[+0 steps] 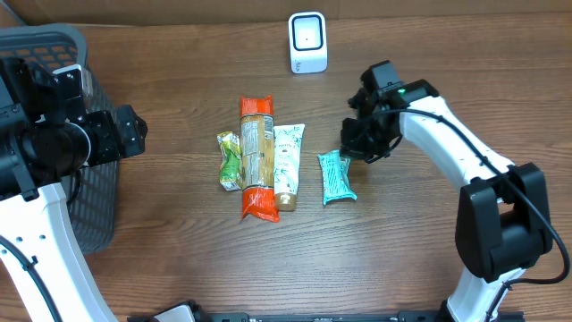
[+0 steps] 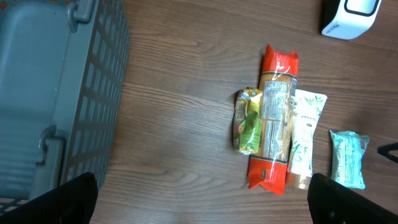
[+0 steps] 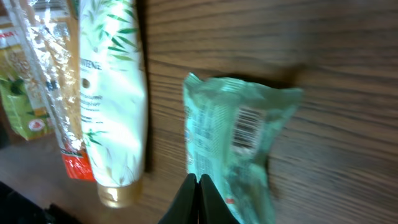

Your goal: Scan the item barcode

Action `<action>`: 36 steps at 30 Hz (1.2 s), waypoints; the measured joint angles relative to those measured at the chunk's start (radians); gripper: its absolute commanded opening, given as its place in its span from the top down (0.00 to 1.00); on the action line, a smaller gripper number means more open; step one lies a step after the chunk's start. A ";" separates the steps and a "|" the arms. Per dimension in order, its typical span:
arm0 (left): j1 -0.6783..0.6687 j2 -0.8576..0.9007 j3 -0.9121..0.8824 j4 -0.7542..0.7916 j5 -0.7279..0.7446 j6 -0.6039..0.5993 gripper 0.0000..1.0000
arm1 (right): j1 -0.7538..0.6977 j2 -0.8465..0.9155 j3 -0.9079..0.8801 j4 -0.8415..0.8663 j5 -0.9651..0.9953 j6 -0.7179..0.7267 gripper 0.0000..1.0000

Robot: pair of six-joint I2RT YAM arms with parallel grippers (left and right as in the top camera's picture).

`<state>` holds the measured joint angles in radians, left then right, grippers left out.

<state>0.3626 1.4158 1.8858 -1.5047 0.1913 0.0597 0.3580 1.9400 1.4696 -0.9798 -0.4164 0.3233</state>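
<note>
The right gripper [image 3: 198, 186], fingers pressed together, sits at the edge of the teal packet [image 3: 236, 149], beside the white tube [image 3: 115, 106]. The left gripper [image 2: 202, 199] hangs spread wide near the basket [image 2: 56, 93].

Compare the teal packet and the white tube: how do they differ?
Colour: the teal packet is teal film; the white tube has a green leaf print and gold cap. Length: the tube is longer than the packet. Placement: the tube lies against the orange-ended pack; the packet lies apart. Barcode: the packet shows one facing up; none shows on the tube. Both lie flat on the table.
</note>
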 measured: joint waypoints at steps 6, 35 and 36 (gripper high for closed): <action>0.000 0.000 0.000 0.000 0.000 0.000 0.01 | 0.094 0.000 -0.045 0.043 0.116 0.112 0.96; 0.000 0.000 0.000 0.000 0.000 0.000 0.00 | 0.090 -0.017 -0.200 0.194 0.190 0.226 0.31; 0.000 0.000 0.000 0.000 0.000 0.000 0.00 | 0.088 -0.017 -0.200 0.190 0.190 0.226 0.31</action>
<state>0.3626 1.4158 1.8858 -1.5047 0.1913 0.0597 0.4461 1.9228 1.2697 -0.7898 -0.2264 0.5495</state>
